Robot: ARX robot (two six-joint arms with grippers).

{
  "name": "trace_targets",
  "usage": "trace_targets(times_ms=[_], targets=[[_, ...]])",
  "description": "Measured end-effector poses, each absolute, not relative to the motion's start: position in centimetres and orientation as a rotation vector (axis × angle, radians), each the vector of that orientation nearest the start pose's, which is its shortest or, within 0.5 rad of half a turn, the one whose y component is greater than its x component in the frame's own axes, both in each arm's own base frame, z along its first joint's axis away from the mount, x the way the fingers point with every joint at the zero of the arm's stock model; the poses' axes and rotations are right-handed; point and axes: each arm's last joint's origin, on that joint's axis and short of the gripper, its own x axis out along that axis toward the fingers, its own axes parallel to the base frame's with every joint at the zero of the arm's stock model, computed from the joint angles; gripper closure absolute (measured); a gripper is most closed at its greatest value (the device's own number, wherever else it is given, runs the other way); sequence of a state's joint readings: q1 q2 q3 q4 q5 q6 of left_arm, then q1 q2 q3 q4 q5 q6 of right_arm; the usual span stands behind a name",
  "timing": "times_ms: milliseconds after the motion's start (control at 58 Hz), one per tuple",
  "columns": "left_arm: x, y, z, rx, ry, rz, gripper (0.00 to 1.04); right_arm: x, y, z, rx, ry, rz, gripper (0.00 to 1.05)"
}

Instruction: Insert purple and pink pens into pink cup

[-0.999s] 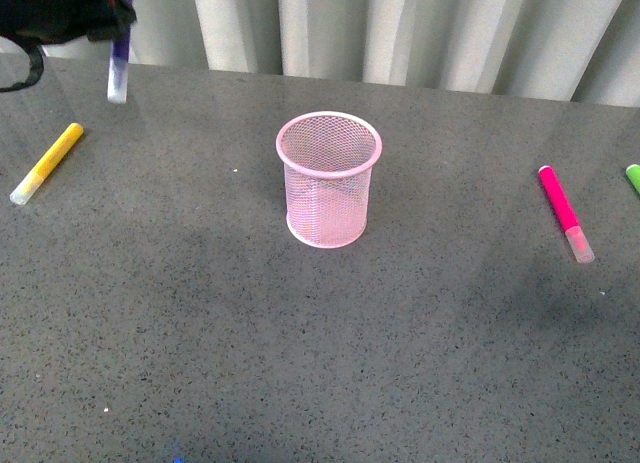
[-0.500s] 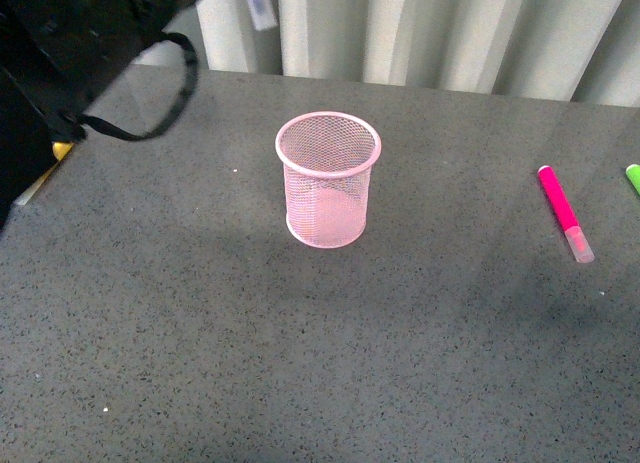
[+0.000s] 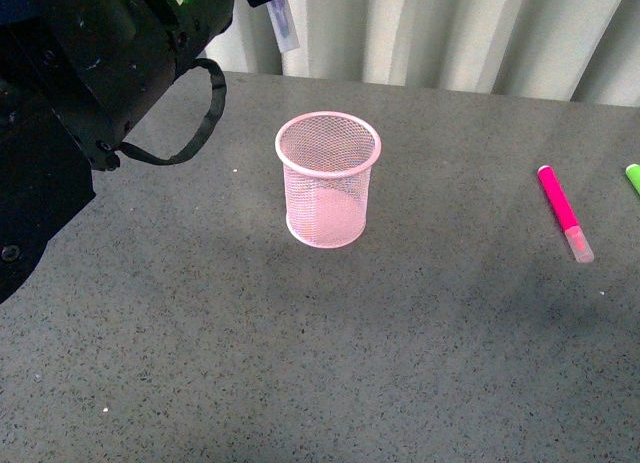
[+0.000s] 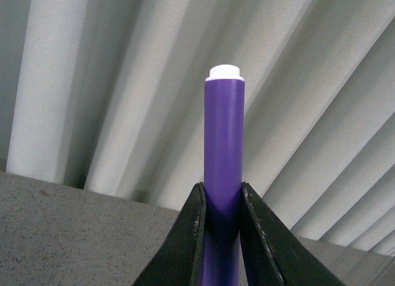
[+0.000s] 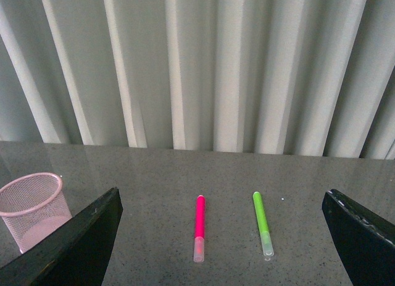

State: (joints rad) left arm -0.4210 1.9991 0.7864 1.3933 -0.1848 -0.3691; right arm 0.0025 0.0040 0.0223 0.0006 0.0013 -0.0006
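High to the left of the cup (image 3: 328,178), our left gripper (image 4: 222,190) has its jaws clamped tight on the purple pen (image 4: 223,150), held clear of the table (image 3: 300,363). Our right gripper (image 5: 222,196) stands wide open with nothing in it. We see the pink pen (image 3: 563,208) lying on the table well right of the cup, the green marker (image 5: 261,221) near it.

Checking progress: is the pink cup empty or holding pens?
Empty: the cup shows only mesh and base; the pink pen lies on the table.
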Motion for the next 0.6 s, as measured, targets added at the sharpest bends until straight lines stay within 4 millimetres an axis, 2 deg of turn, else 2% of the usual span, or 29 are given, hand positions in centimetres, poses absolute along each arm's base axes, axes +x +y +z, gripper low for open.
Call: trace_targets(times_ms=[603], targets=[[33.6,-15.1,13.6,-0.408,-0.080,-0.270,0.93,9.7,0.0,17.1,-0.001,-0.019,0.001,0.07]])
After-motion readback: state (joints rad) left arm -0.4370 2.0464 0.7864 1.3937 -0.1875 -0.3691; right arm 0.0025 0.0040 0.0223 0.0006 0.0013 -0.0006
